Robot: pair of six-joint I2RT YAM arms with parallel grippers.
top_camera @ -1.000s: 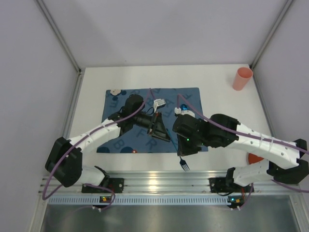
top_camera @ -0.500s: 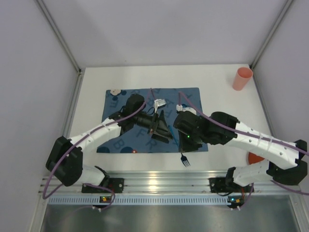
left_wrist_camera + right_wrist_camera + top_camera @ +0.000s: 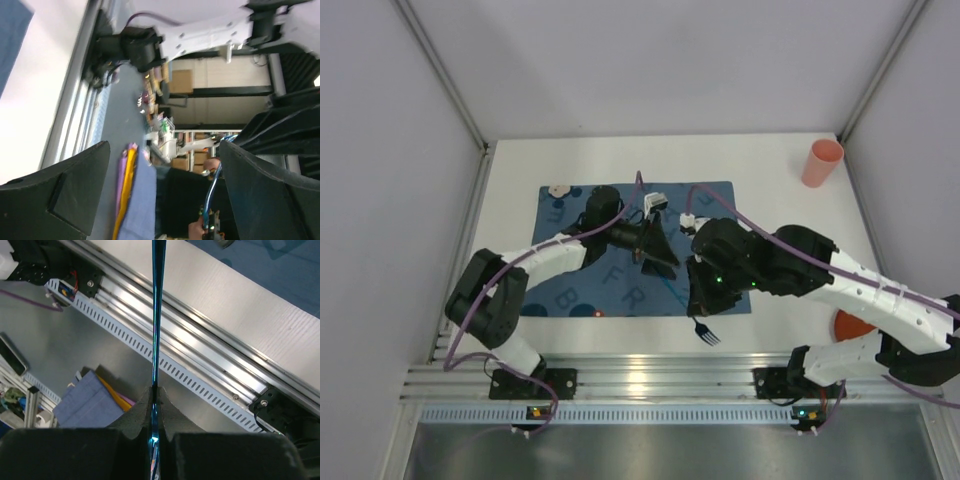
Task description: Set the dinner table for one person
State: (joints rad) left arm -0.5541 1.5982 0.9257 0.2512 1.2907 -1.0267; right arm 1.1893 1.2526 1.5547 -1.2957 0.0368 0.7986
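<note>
A fork with a shiny blue handle (image 3: 158,315) is pinched between my right gripper's (image 3: 155,390) two pads, so that gripper is shut on it. From above, its tines (image 3: 705,332) stick out below the right gripper (image 3: 697,308), over the near edge of the white dinner table (image 3: 780,210). My left gripper (image 3: 665,258) hovers over the dark blue placemat (image 3: 560,280), just left of the right one. Its fingers (image 3: 60,195) stand wide apart with the end of the fork's handle between them.
A pink cup (image 3: 821,162) stands at the table's far right corner. An orange round thing (image 3: 848,327) lies at the right edge, partly under the right arm. The aluminium rail (image 3: 650,375) runs along the near edge.
My left gripper has opened wide and moved slightly toward the far side of the table. The right gripper keeps the fork and has turned slightly.
</note>
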